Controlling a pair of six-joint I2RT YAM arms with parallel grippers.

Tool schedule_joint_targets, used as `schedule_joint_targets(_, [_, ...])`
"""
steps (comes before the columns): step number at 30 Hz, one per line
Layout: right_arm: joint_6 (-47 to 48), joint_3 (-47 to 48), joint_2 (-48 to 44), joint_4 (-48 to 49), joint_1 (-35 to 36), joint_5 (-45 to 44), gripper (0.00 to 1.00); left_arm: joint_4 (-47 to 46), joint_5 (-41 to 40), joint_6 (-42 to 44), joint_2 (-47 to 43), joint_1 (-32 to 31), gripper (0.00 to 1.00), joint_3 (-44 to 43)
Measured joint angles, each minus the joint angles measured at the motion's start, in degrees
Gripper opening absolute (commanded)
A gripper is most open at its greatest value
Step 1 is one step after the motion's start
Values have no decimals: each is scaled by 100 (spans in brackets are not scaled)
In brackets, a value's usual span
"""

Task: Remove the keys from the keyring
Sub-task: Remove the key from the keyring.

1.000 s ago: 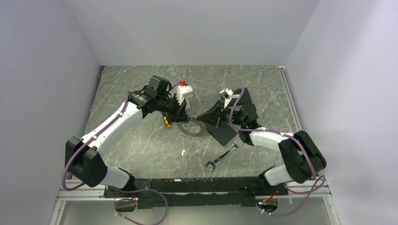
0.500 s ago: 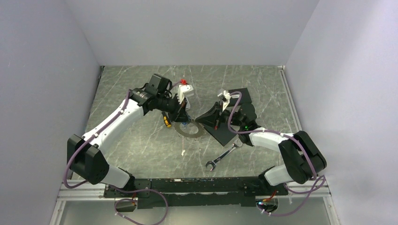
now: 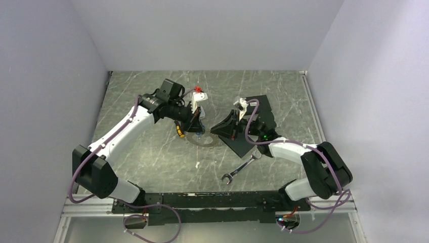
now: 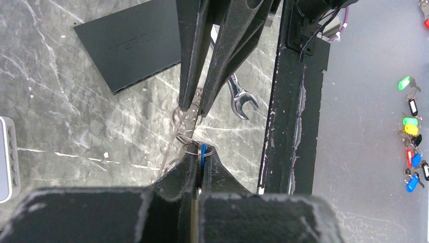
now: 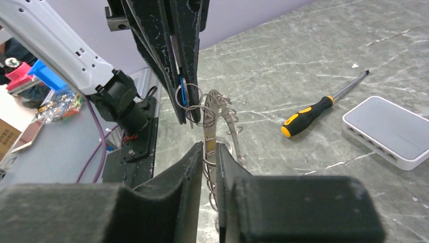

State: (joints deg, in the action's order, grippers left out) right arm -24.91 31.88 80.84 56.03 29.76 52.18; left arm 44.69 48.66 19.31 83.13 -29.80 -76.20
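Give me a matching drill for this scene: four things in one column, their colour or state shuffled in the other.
Things:
1. wrench
2. screwdriver
3. blue tag
4. flat box

Colour or state:
A. pinched in the left claw
B. plain black, lying flat
C. yellow-and-black handle
D. silver, open-ended

Pairs: 1-D, 2-C, 3-A, 4-B.

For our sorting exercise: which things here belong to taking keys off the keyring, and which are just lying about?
Job: keyring, blue-tagged key, left end effector, right end effector.
Lying about: wrench, screwdriver, black box, white switch.
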Motion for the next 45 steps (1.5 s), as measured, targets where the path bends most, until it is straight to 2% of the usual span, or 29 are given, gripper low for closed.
schedule_joint_targets(5, [-208,-2,22,76,2,98,39,46,15,197,-28,-2,0,0])
schedule_joint_targets(8, [-293,-4,22,170,9,151,41,42,20,247,-39,-9,0,0])
schedule_joint_targets(17, [-225,-7,26,227,85,188,41,35,111,247,-39,-94,0,0])
schedule_joint_targets(24, [-122,-4,120,232,203,76,31,-7,190,234,-39,-173,0,0])
schedule_joint_targets(35, [-166,-4,175,492,225,44,40,-72,310,212,-48,-190,0,0])
schedule_joint_targets(40, [20,-4,190,485,295,79,27,-72,321,177,-50,-190,0,0])
schedule_joint_targets(45, [334,-4,190,393,339,96,0,-33,310,186,-59,-188,0,0])
